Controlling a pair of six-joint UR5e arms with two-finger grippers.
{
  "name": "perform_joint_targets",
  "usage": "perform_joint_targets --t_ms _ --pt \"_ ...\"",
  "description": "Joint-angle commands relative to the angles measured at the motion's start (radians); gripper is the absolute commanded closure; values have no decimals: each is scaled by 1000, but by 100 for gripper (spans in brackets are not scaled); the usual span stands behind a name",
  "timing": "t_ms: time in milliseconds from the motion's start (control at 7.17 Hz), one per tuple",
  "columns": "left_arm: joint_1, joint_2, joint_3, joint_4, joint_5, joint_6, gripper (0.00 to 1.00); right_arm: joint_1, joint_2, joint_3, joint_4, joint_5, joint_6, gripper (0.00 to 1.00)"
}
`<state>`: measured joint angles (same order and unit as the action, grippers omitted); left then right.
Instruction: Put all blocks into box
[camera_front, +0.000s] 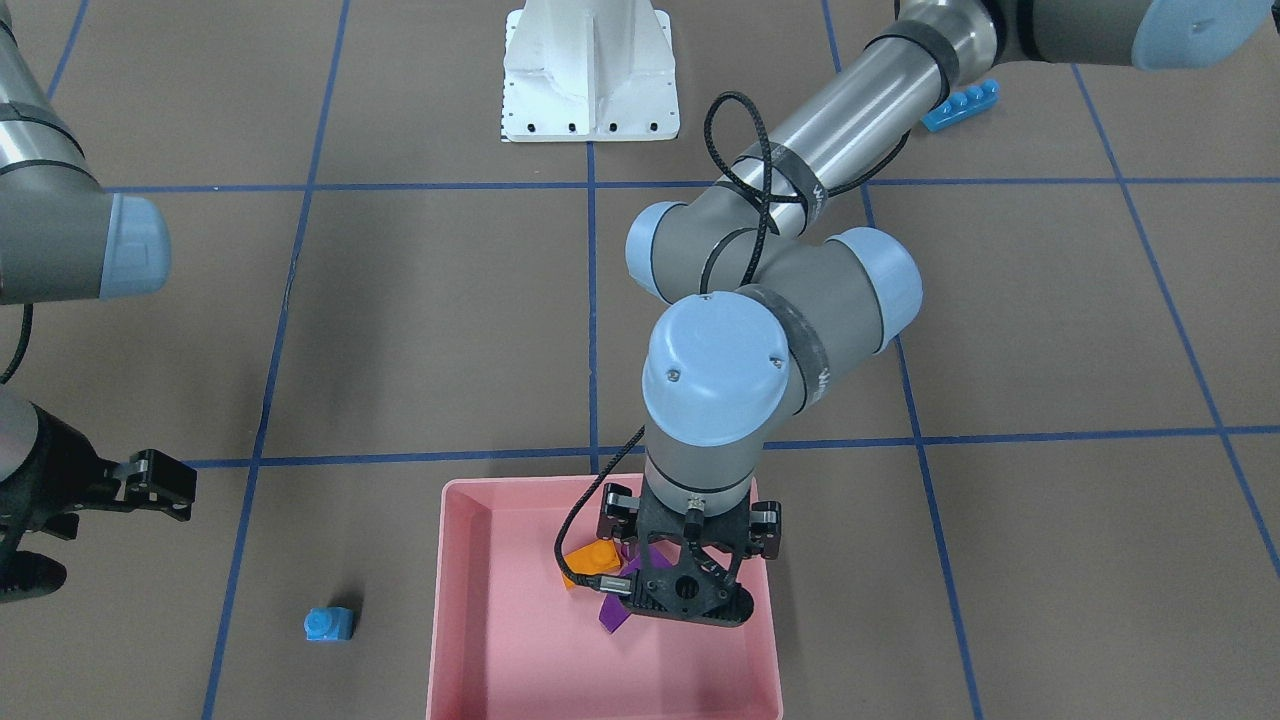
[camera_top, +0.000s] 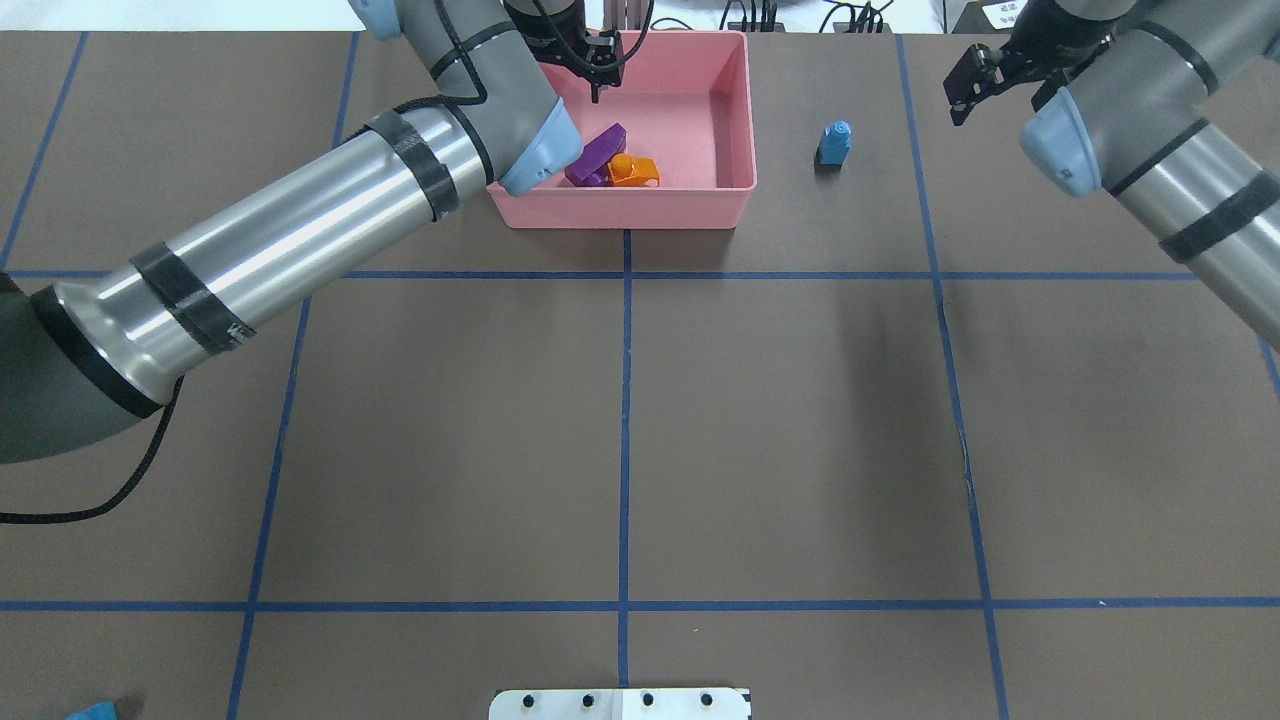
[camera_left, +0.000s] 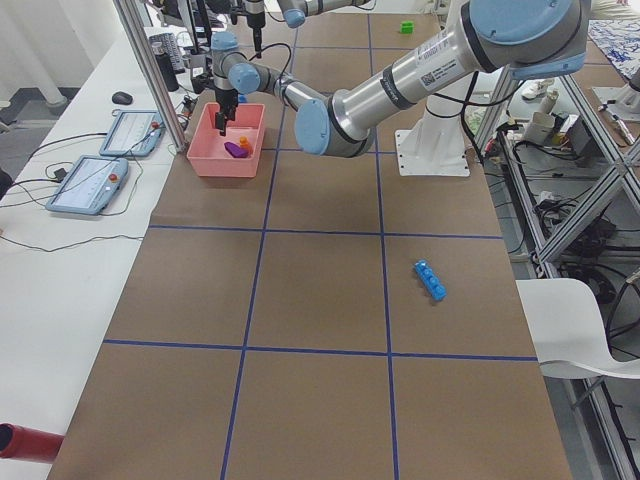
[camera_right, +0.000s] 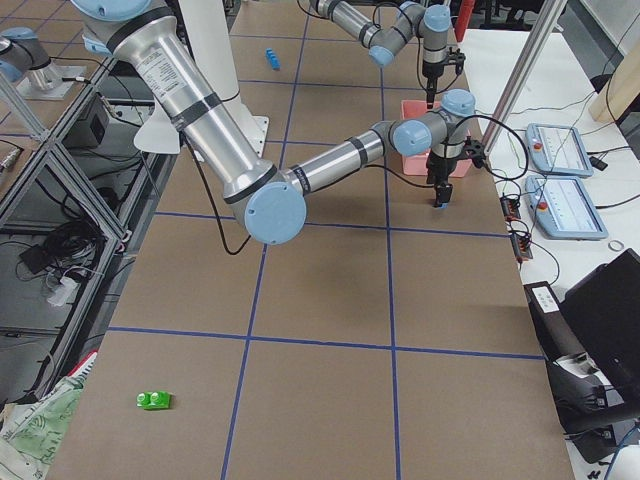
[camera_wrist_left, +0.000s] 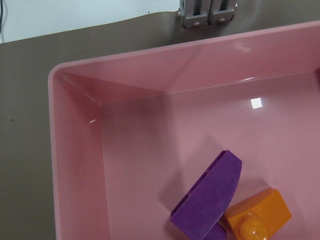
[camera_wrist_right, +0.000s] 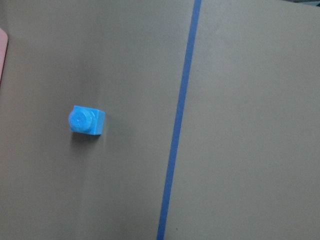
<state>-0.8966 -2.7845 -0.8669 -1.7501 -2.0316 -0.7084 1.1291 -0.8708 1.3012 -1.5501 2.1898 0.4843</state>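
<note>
The pink box (camera_front: 450, 600) (camera_top: 620, 210) holds the purple wedge (camera_top: 595, 155) (camera_wrist_left: 210, 195) and the orange brick (camera_top: 633, 172) (camera_wrist_left: 255, 215), touching each other. My left gripper (camera_front: 690, 600) (camera_top: 597, 85) hangs over the box just above them, seemingly open and empty. The small blue brick (camera_front: 329, 623) (camera_top: 834, 143) (camera_wrist_right: 86, 120) stands on the table beside the box. My right gripper (camera_top: 1000, 95) (camera_front: 160, 485) is open, raised, a little beyond that brick. The long blue brick (camera_front: 960, 105) (camera_left: 431, 280) lies near the robot's left side. The green brick (camera_right: 153, 400) lies far on the right.
The white robot base (camera_front: 590, 80) stands at the table's near middle edge. Blue tape lines grid the brown table. Tablets and cables lie past the far edge behind the box in the exterior left view (camera_left: 90, 180).
</note>
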Motion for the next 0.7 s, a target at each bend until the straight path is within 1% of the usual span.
perform_joint_targets --t_ms 0,139,279,418,558 --pt "-76 92 -181 162 -78 175 1 -21 142 -252 170 -1 96 0" --pt "-121 188 -287 203 -151 266 1 -47 204 -369 253 -7 149 0" --pt "-180 323 -404 205 -201 365 1 -66 237 -443 318 -16 178 1" --pt "-230 427 -481 207 -232 457 1 -80 236 -488 411 -16 227 1" --pt "-269 515 -544 201 -275 518 1 -109 239 -532 491 -54 276 1"
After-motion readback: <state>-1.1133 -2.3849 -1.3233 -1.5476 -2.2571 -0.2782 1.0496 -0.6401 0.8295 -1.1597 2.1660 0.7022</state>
